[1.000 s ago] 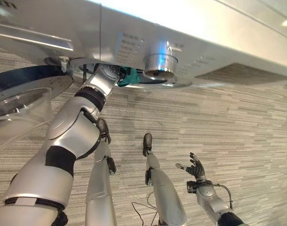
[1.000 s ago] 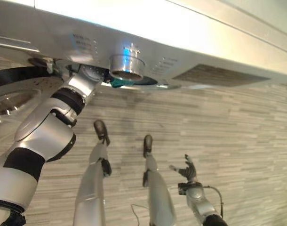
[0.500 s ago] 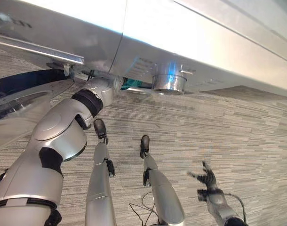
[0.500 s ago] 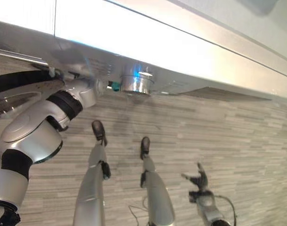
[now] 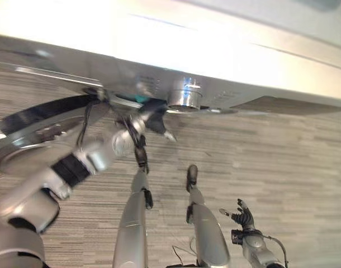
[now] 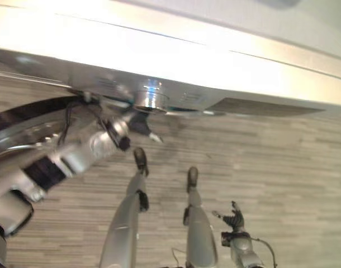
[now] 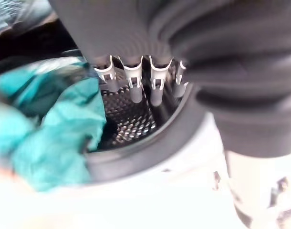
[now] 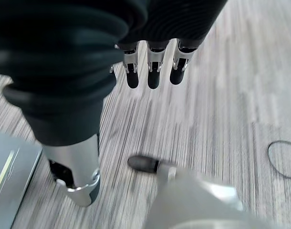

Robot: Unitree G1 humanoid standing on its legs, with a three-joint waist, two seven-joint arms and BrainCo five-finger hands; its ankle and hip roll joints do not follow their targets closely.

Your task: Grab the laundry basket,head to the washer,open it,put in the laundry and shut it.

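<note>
A: Washer (image 5: 159,50) fills the upper part of the head views, silver-white front, round chrome knob (image 5: 184,99) on its panel. Door (image 5: 31,131) stands swung open on the robot's left, clear glass with a dark rim.

B: Laundry?

A: Teal cloth (image 7: 50,138) lies bunched at the mouth of the drum, against the dark door gasket (image 7: 145,150). Perforated steel drum wall (image 7: 126,114) shows just behind it. A sliver of the same teal shows in the left eye view under the panel, beside the knob.

B: Left hand?

A: Left hand (image 5: 154,121) sits right at the washer opening, close under the knob. In its wrist view the fingers (image 7: 133,83) hang straight in a row over the drum mouth, relaxed, nothing caught in them. Teal cloth is beside them, apart.

B: Right hand?

A: Right hand (image 5: 241,213) hangs low on the robot's right, well apart from the washer, above the striped grey floor (image 5: 282,156). Fingers (image 8: 152,71) spread and straight, empty.

B: Anything else by it?

A: A flat grey panel edge (image 8: 12,176) shows in the right wrist view; cannot tell what it belongs to.
</note>
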